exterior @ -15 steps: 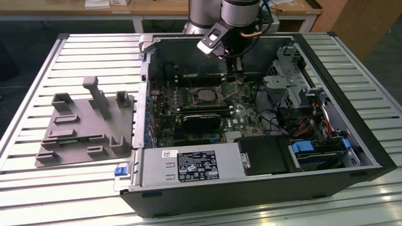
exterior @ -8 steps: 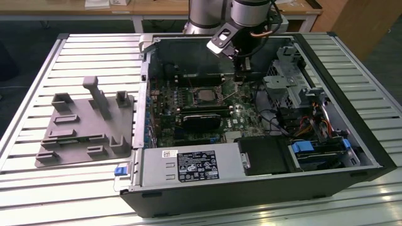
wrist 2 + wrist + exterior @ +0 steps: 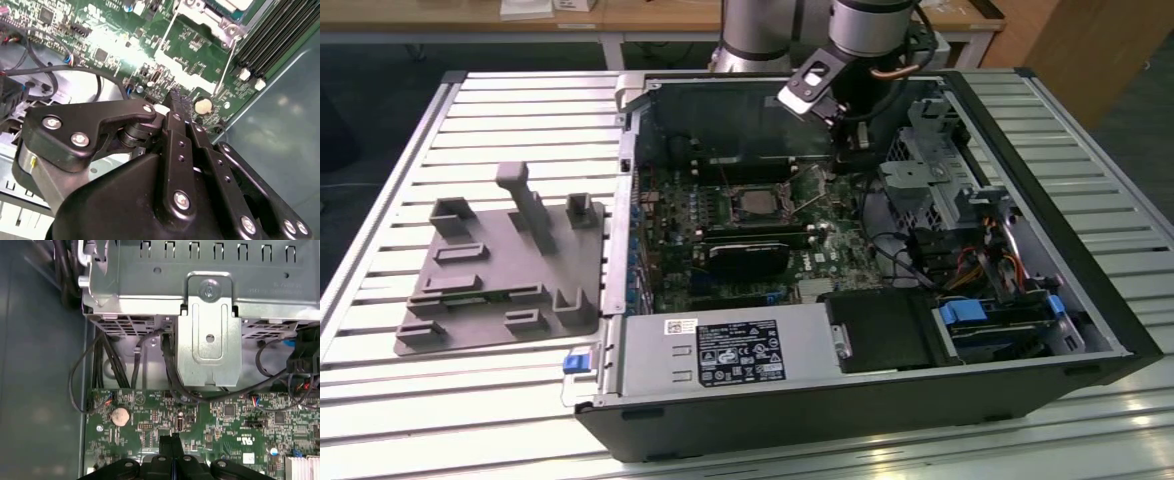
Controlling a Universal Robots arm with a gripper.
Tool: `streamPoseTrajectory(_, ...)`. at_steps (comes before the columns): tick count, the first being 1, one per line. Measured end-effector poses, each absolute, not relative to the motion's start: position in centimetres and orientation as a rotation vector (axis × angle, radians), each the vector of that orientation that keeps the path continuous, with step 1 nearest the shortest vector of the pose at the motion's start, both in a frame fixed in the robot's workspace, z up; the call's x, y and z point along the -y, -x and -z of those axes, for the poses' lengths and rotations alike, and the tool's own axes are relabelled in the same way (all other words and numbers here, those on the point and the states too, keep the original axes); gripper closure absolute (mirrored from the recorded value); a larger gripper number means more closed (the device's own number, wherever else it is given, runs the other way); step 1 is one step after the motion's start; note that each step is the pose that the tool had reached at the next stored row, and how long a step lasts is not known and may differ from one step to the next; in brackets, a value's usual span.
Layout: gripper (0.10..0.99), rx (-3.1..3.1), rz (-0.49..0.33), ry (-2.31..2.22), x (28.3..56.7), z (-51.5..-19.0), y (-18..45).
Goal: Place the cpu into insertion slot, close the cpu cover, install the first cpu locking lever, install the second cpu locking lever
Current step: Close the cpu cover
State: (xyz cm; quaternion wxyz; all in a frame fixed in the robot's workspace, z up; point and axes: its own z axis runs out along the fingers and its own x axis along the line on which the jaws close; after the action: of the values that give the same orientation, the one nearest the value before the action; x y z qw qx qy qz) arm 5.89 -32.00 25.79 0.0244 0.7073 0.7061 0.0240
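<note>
The cpu point(image 3: 757, 203) lies flat in the insertion slot point(image 3: 755, 186), near the middle of the green board point(image 3: 847, 262) in the exterior view. The silver cpu cover point(image 3: 199, 16) seems to sit round it, but I cannot tell if it is pressed all the way down.

Two thin metal levers point(image 3: 167, 31) stick up from the slot's corners, so I think they are not locked yet. The nearer lever point(image 3: 226, 60) is a long, thin rod. It leans from the slot towards the gripper, and its free end is just beside a round coin battery point(image 3: 202, 106).

The gripper point(image 3: 850, 163) is at about two o'clock from the slot in the exterior view, low over the board. So the slot is at about eight o'clock from it.

In both wrist views its fingertips point(image 3: 172, 439) are pressed together, with nothing between them.
</note>
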Motion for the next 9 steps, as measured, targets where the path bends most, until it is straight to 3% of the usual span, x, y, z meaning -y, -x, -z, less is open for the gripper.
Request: streamPoseTrajectory(9,0.984,-2.187,-0.069,-2.19,32.0,-24.3,-6.1)
